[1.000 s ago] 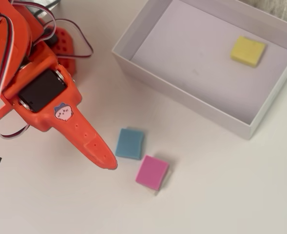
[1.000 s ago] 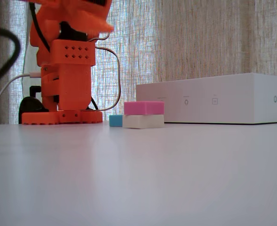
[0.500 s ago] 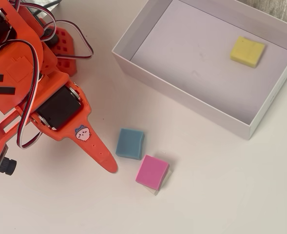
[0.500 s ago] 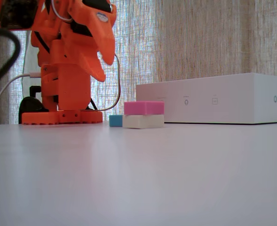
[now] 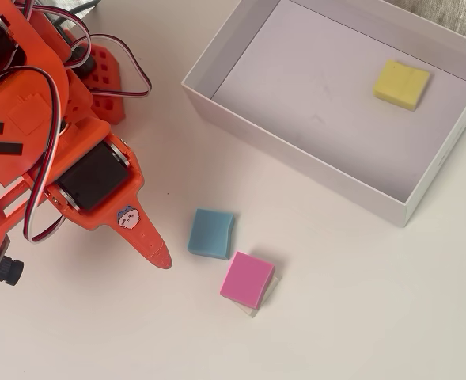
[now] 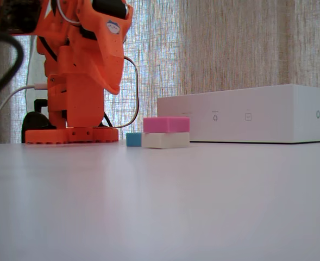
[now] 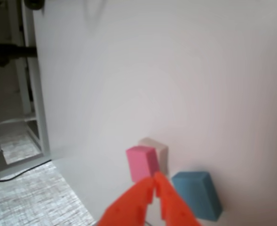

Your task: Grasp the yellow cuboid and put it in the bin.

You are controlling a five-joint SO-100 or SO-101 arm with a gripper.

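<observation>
claw [image 7: 154, 178] empty, its two orange tips pressed together in the wrist view, no gap showing between them. in the overhead view only one pointed finger [image 5: 147, 241] can be made out; the second is hidden under the arm body. in the fixed view the claw [image 6: 114, 84] hangs above the white surface [image 6: 160, 201], clear of it, with the arm's top cut off by the frame.

yellow cuboid [image 5: 402, 84] lies flat on the floor of the bin [image 5: 296, 146], well away from the claw, near the bin's far wall. the fixed view shows only the bin's outer wall [image 6: 246, 114]; the cuboid inside is hidden.

just ahead of the claw tips: pink block [image 7: 140, 162] stacked on a pale whitish block [image 7: 161, 153], mostly covered from above, only an edge [image 5: 269, 293] peeking out. blue block [image 7: 198, 194] sits just beside the stack, nearest the claw.
</observation>
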